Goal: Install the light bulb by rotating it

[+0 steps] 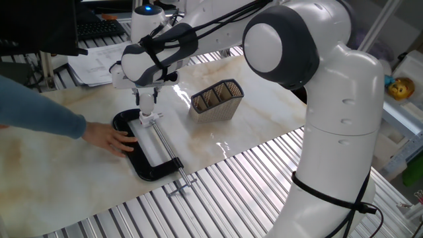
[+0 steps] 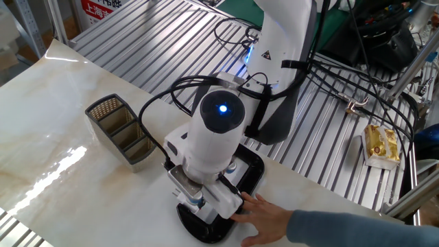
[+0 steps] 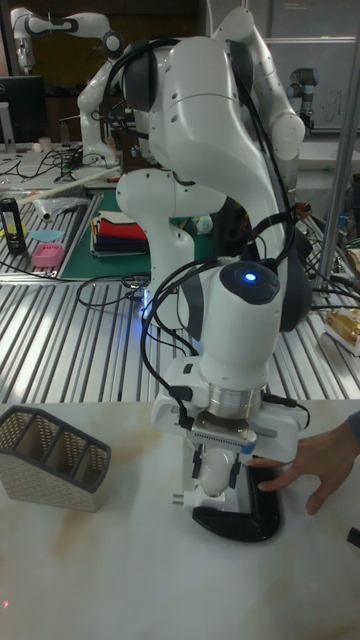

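Note:
In the tall view, the small white frosted light bulb (image 3: 210, 490) sits between the fingertips of my gripper (image 3: 217, 478), which is shut on it and points straight down. Bulb and gripper hang over the left end of the black C-clamp. From the side view, the gripper (image 1: 147, 109) stands upright above the white plate in the clamp (image 1: 124, 120), and the bulb shows between the fingertips. The wrist hides the fingers in the other fixed view, where the white bulb holder and the clamp show below it.
A person's hand (image 1: 111, 139) rests on the clamp edge, close to the gripper, also seen as the hand (image 3: 315, 465). A metal bar (image 1: 168, 151) runs along the clamp. The mesh basket (image 1: 217, 99) stands to the right on the marble board.

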Action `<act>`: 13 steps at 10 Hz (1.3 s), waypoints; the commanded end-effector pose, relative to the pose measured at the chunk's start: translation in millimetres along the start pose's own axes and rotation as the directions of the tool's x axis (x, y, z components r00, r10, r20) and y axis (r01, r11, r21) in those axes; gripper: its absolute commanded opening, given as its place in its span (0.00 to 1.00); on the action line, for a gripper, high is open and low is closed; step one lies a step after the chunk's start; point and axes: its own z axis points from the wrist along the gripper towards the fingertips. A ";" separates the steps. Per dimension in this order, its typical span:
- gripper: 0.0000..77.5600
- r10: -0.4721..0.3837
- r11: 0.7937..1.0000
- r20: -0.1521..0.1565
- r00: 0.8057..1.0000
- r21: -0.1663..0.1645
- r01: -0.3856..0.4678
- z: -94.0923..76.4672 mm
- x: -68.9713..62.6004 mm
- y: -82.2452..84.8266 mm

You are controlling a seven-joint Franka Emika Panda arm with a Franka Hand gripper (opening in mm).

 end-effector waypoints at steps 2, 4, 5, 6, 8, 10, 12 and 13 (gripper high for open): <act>0.01 0.032 0.999 -0.029 0.999 0.038 -0.031 24.4 -2.9 -14.1; 0.01 0.087 0.996 -0.058 0.994 0.039 -0.085 22.9 -5.2 -14.8; 0.01 0.112 0.993 -0.067 0.991 0.038 -0.110 21.8 -6.5 -15.4; 0.01 0.127 0.991 -0.073 0.989 0.041 -0.125 20.6 -7.3 -16.2; 0.01 0.177 0.984 -0.092 0.980 0.049 -0.173 19.3 -8.6 -18.0; 0.01 0.306 0.951 -0.092 0.948 0.082 -0.299 17.8 -8.5 -19.9; 0.01 0.388 0.920 -0.097 0.916 0.100 -0.379 16.3 -7.8 -20.9; 0.01 0.501 0.864 -0.111 0.859 0.127 -0.487 15.5 -7.3 -21.3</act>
